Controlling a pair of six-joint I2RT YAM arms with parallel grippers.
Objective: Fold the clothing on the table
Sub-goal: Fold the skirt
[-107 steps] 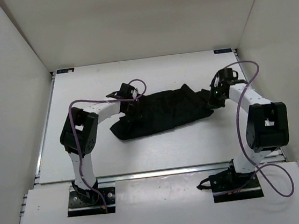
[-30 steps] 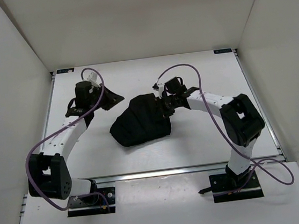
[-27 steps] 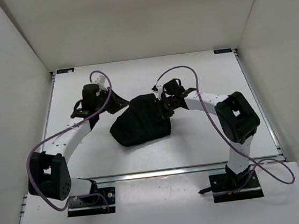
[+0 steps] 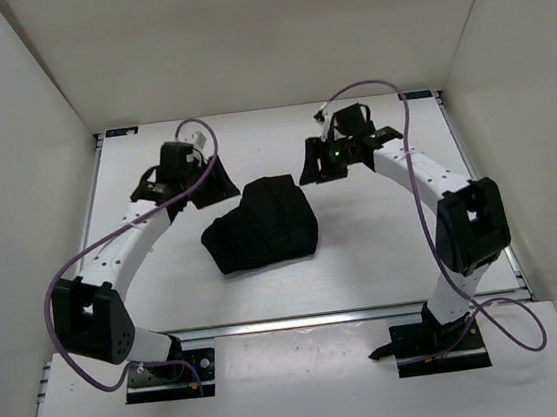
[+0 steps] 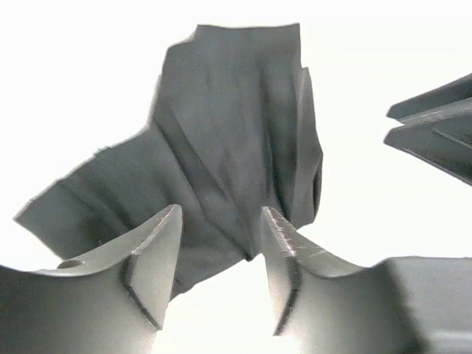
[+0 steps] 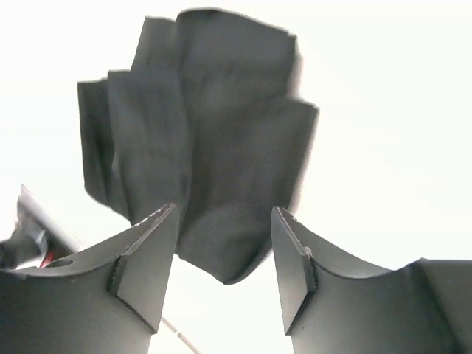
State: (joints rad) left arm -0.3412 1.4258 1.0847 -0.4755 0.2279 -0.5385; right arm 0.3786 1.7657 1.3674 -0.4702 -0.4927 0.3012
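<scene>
In the top view, the clothing is seen as a black folded heap on the middle of the table. Waistband and hem cannot be told apart. Its long axis is slanted from near left to far right. The left gripper and right gripper are held off its far corners. White walls enclose the white surface.

In the left wrist view, the jaws are seen apart and empty. A dark shape is cut off at the right edge.

In the right wrist view, the jaws are likewise parted with nothing between them, and the table is washed out by glare.
</scene>
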